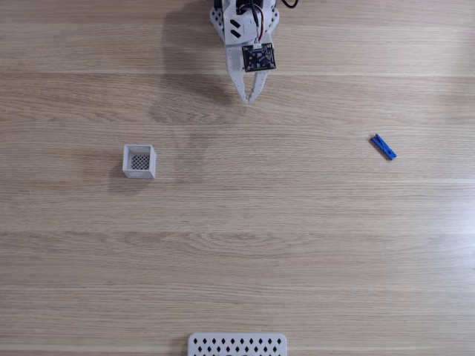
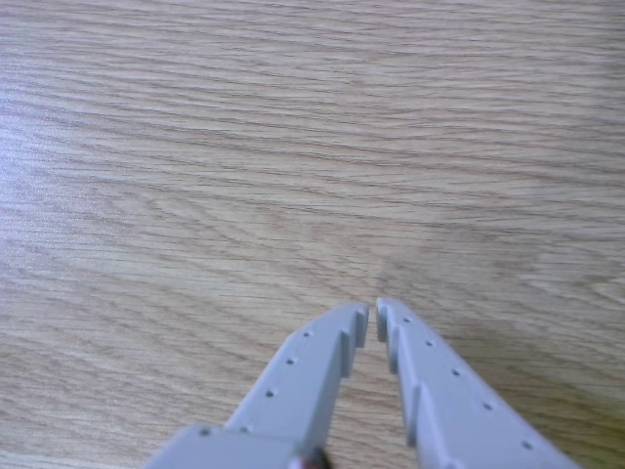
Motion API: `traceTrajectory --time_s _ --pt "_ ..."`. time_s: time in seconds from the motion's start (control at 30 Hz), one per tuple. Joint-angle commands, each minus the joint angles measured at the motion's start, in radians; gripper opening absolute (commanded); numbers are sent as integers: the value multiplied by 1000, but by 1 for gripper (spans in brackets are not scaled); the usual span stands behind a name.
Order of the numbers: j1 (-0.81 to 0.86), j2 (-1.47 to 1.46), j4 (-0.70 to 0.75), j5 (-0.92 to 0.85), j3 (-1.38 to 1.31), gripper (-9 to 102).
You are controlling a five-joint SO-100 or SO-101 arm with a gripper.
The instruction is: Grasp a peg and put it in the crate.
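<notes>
Fixed view: arm (image 1: 245,30) cut off; gripper (image 1: 249,100) closed, empty.

wide bare tabletop lying open, only three small things sitting on it

the gripper (image 1: 247,99) is hanging at the top edge of the fixed view with its tips nearly meeting, bare wooden table (image 1: 260,222) spreading below it; the crate (image 1: 139,161) is standing well off to the left, the peg (image 1: 383,147) lying well off to the right, and a perforated white panel (image 1: 237,345) is sitting at the bottom edge, nothing blocking the stretches between them
</notes>
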Motion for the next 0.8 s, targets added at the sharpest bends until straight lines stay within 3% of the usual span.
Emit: traceTrajectory --time_s 0.0,0.77 --pt "-11 31 -6 6 18 0" --pt "-15 -37 -15 -18 5 0"
